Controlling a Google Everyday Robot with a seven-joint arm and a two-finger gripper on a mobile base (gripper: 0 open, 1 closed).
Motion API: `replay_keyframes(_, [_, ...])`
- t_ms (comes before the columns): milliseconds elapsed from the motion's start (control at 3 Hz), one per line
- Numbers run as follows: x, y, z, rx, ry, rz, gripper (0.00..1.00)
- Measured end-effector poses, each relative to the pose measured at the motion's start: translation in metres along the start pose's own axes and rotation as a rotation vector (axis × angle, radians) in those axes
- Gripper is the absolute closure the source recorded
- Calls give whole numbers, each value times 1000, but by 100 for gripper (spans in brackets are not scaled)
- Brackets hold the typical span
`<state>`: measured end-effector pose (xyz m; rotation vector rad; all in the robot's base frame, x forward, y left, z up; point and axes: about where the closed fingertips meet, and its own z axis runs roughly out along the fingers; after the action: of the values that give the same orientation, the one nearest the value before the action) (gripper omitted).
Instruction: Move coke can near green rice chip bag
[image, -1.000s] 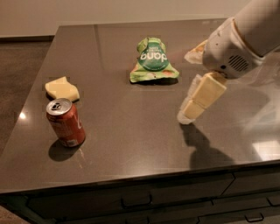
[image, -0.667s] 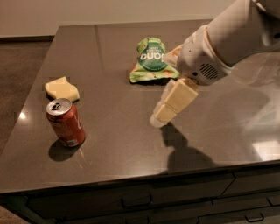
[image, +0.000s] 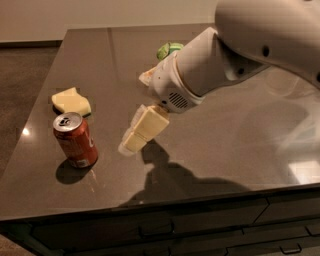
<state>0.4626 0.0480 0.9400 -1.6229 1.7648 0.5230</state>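
Observation:
The coke can (image: 75, 140) stands upright on the dark table (image: 225, 145) at the front left, red with a silver top. The green rice chip bag (image: 169, 49) lies at the back middle, mostly hidden behind my arm; only a green corner shows. My gripper (image: 135, 111) hangs above the table between the two, to the right of the can and apart from it. It is open and empty. One pale finger (image: 144, 129) points down-left toward the can and the other (image: 147, 76) sits behind it.
A pale yellow sponge-like piece (image: 71, 101) lies just behind the can at the left. My white arm (image: 240, 45) crosses the table's right half. Dark drawers (image: 200, 225) run under the front edge.
My gripper and arm have swept left and toward the front, from the right side to the middle of the table, now covering most of the green bag. The can and sponge have not moved.

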Motion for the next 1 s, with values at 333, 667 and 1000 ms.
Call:
replay_keyframes(333, [-18, 10, 29, -42, -41, -9, 0])
replay_keyframes(667, [-33, 21, 53, -78, -64, -28, 0])
replay_keyframes(1000, [-42, 28, 71, -105, -81, -32, 0])
